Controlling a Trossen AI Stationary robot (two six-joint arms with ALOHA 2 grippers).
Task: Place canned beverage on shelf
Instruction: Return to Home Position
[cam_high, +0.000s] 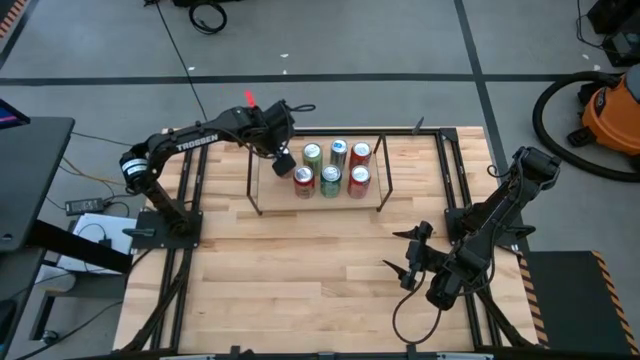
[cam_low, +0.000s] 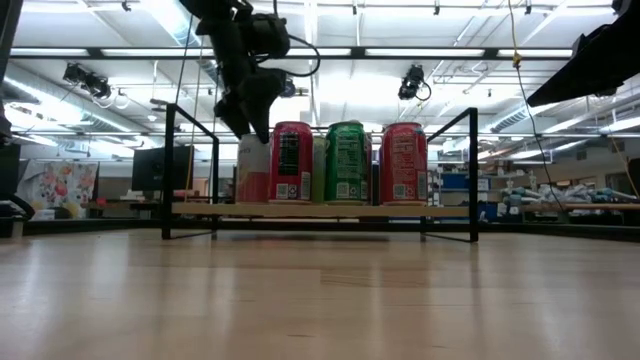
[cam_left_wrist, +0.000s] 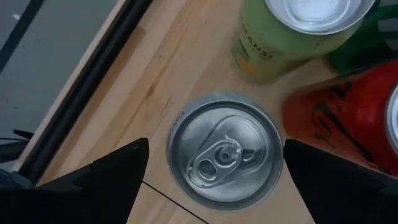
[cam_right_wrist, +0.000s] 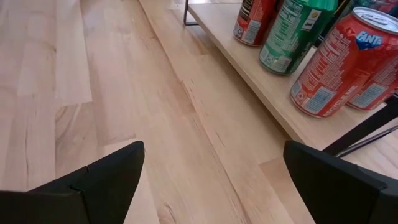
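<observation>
At the left end of the shelf (cam_low: 440, 210) the left gripper (cam_high: 283, 160) is held just above the orange-white can (cam_left_wrist: 225, 152). Its fingers (cam_left_wrist: 106, 180) are spread wide at both sides of the silver lid, so nothing is grasped and the can is free. The can is seen standing upright on the light wood deck, with a lime-green can (cam_left_wrist: 280, 37) and a red can (cam_left_wrist: 348, 118) close beside it. Such a can is judged to be of thin light metal: stiff enough if it is full, but easily dented by a hard squeeze, and smooth, so it may slip. If it must be taken again, the round side wall at about middle height is considered the best place, with the fingers opposite each other. A tall narrow can is easily tipped by a touch. Far to the right, the right gripper (cam_high: 398, 255) is found over the table (cam_high: 300, 270), well apart from the shelf, its fingers spread and empty.
</observation>
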